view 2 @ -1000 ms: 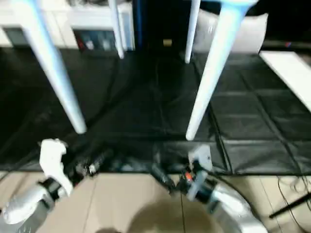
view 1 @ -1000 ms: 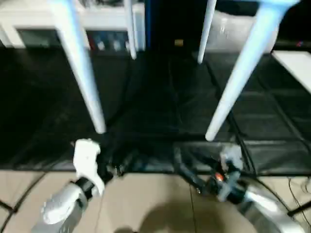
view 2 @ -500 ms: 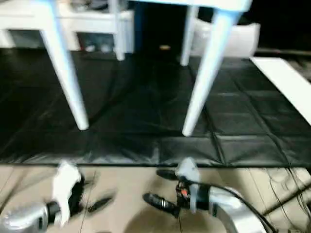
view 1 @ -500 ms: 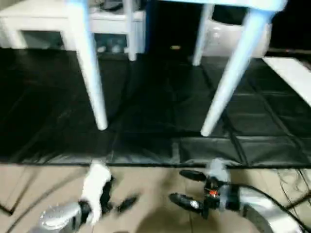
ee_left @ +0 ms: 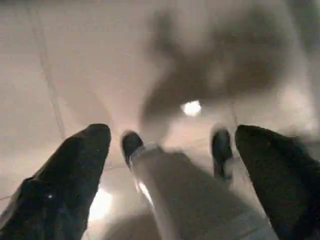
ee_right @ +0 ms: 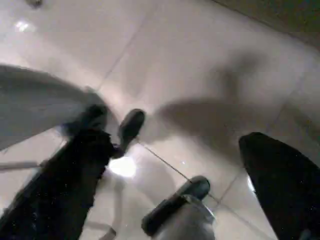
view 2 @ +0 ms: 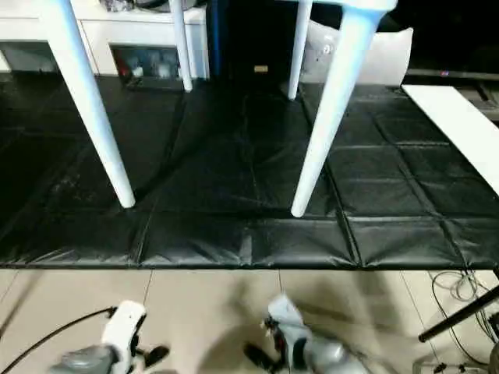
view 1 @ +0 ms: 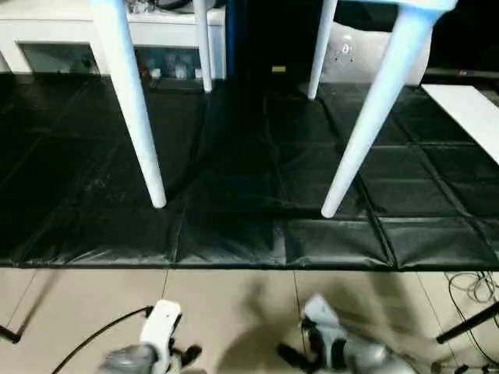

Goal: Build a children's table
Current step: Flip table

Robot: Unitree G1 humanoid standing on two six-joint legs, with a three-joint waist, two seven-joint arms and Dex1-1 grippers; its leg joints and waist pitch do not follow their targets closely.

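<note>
Children's table (view 1: 129, 101) standing upright on black mat (view 1: 234, 234), upper half of frame. Plastic looking light, stiff, slippery; you'd be gripping tapered legs. Left gripper (ee_left: 170, 165), right gripper (ee_right: 175, 180) gaping empty, hanging over tiles, bottom of frame.

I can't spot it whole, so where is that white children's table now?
In the left eye view the children's table stands upright on the black floor mat, its four legs ahead of the robot, in front of the white cabinet.

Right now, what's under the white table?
Under the children's table, whose four legs stand on it, lies a black quilted mat with creases across it. The mat hides the floor beneath; tan tiles show nearer.
</note>
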